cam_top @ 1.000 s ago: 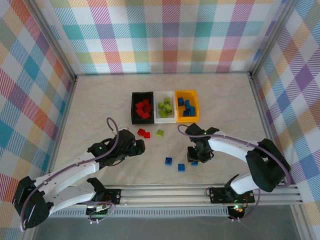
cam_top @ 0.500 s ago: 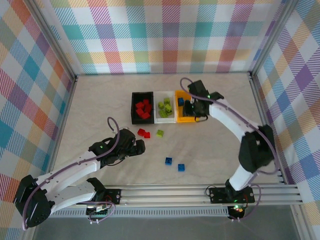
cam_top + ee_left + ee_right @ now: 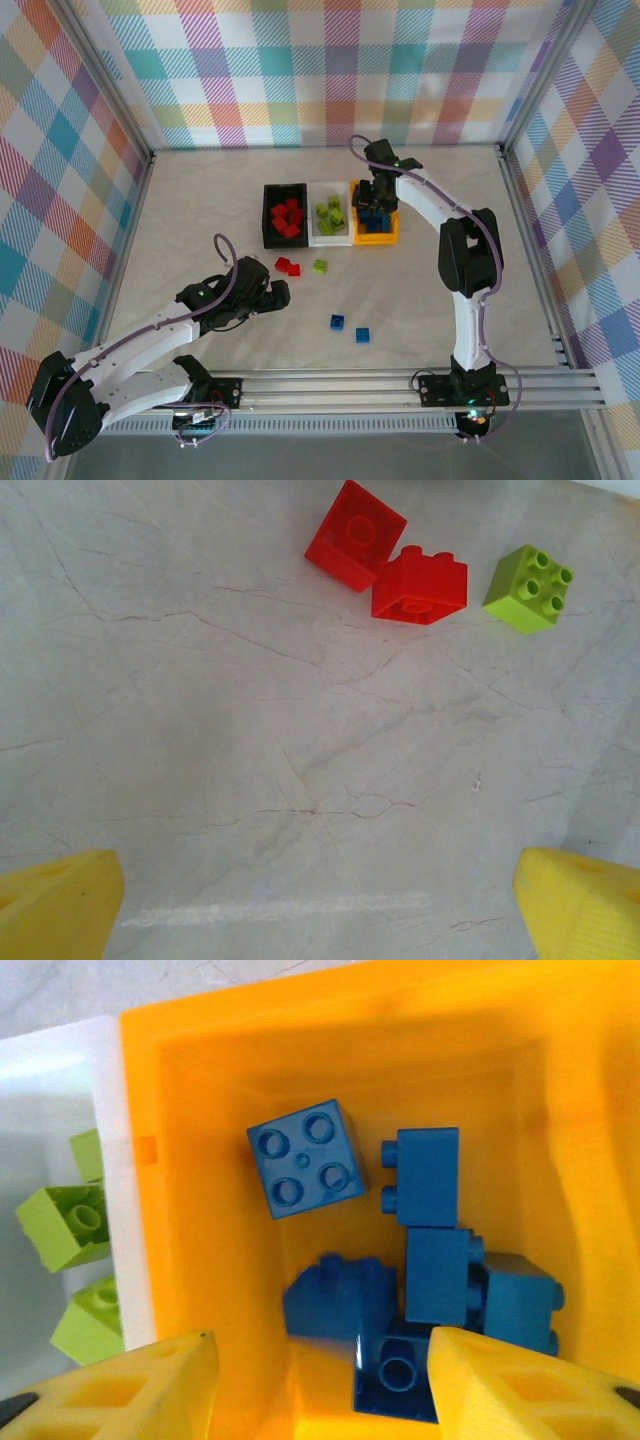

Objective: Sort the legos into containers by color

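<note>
The containers stand in a row: a black bin (image 3: 268, 190) with red legos, a white bin (image 3: 330, 184) with lime green legos (image 3: 65, 1225), and a yellow-orange bin (image 3: 372, 238) with several blue legos (image 3: 305, 1158). My right gripper (image 3: 378, 200) hangs open over the yellow-orange bin (image 3: 200, 1160). A blurred blue brick (image 3: 340, 1300) lies loose below its spread fingers. My left gripper (image 3: 280, 292) is open above bare table, short of two red bricks (image 3: 356, 534) and a green brick (image 3: 530, 588). Two blue bricks (image 3: 338, 321) lie on the table nearer the front.
Checked walls enclose the table on three sides. The metal rail (image 3: 340, 385) with both arm bases runs along the near edge. The right arm stretches from its base up the right side to the bins.
My right gripper carried a blue brick from the table's front to the yellow-orange bin and opened over it, and the brick left its jaws. The left arm has stayed still.
</note>
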`<state>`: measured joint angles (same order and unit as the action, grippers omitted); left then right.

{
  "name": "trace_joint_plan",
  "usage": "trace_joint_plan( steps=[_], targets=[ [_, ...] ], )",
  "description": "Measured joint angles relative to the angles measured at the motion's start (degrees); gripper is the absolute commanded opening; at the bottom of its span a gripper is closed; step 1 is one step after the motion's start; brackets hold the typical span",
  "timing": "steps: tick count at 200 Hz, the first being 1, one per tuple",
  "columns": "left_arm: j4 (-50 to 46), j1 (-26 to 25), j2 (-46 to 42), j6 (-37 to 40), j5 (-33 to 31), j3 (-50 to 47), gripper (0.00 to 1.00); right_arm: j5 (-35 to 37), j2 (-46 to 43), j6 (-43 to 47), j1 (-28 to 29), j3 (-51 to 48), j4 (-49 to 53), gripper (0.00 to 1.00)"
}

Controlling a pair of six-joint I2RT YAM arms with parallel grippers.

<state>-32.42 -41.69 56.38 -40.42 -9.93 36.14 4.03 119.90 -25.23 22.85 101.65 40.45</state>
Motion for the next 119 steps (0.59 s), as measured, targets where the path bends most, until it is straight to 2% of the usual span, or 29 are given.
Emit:
trace_joint_plan(
  steps=[30, 65, 98, 119],
  targets=[
    [-0.42, 0.35, 0.0, 0.74, 0.46, 0.02, 1.0, -0.37, -2.91, 0.28, 0.42, -1.68, -0.04, 0.68],
    [-0.59, 1.11, -0.44, 1.25, 0.9, 0.35, 1.0, -0.66, -17.35, 0.48, 3.56, -15.43, -0.48, 0.72],
    [-0.68, 2.75, -1.11, 1.68, 1.33, 0.5, 1.0, -3.26, -29.92, 0.7, 11.87, -29.11, -1.07, 0.74],
    [-1.22, 3.82, -1.46, 2.16, 1.33, 0.5, 1.0, -5.29, -30.82, 1.18, 18.58, -34.6, 0.07, 0.74]
  ],
)
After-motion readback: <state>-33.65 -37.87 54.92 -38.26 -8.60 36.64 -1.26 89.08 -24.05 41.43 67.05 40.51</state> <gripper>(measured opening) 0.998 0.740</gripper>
